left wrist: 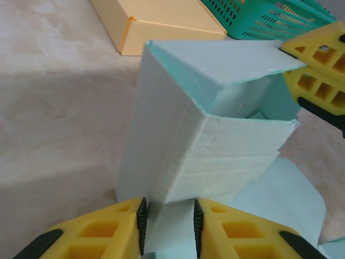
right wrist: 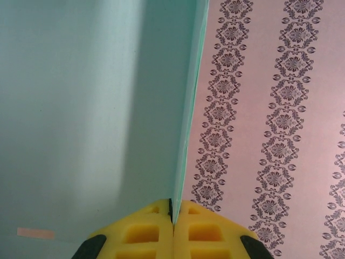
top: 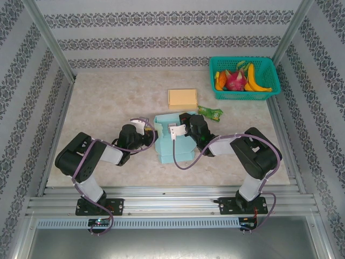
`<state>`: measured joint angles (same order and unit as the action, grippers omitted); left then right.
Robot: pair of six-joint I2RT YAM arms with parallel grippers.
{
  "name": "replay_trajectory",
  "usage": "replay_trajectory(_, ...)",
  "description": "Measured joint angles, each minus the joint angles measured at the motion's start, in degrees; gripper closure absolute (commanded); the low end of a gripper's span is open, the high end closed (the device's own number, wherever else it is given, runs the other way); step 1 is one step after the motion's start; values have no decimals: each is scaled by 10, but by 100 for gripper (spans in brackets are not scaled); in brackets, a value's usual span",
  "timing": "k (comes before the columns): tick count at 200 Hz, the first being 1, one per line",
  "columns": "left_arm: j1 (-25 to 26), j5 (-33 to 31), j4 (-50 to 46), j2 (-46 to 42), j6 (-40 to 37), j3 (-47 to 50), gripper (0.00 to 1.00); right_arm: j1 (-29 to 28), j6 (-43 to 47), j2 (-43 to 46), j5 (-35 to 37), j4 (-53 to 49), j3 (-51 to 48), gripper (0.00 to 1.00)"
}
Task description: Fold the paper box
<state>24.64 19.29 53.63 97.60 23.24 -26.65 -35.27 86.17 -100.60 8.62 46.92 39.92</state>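
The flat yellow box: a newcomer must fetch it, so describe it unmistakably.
Find the green basket of fruit in the far right corner. Left of it lies the flat yellow box, closed and untouched; the nearer teal paper box is half-folded.

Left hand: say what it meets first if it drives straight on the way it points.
The left hand would probably first meet the near wall of the teal paper box, which stands just ahead of it.

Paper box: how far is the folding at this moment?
Done: two walls of the paper box stand upright and meet in a corner. In hand: the right fingers pinch one panel's edge; the left fingers straddle a low flap. To do: a rounded flap lies flat and the top is open.
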Motion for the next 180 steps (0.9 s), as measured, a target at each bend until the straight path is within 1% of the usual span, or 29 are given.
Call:
replay_trajectory(29,14,-12,-3,1,4,-8,70,-3,4,-1,6,1,0,100)
replay_trajectory(63,31,-50,-20,2,9,-29,70,-3,8,-1,11,1,0,100)
replay_trajectory(121,75,-159,-85,2,3,-67,69,-2,8,-1,28,1,0,100)
replay_trajectory(150,80,-194,-100,5,-4,-78,69,-3,8,-1,28,2,0,100)
replay_trajectory(180,80,-218,-103,35,-8,-99,69,-3,9,-1,28,6,0,100)
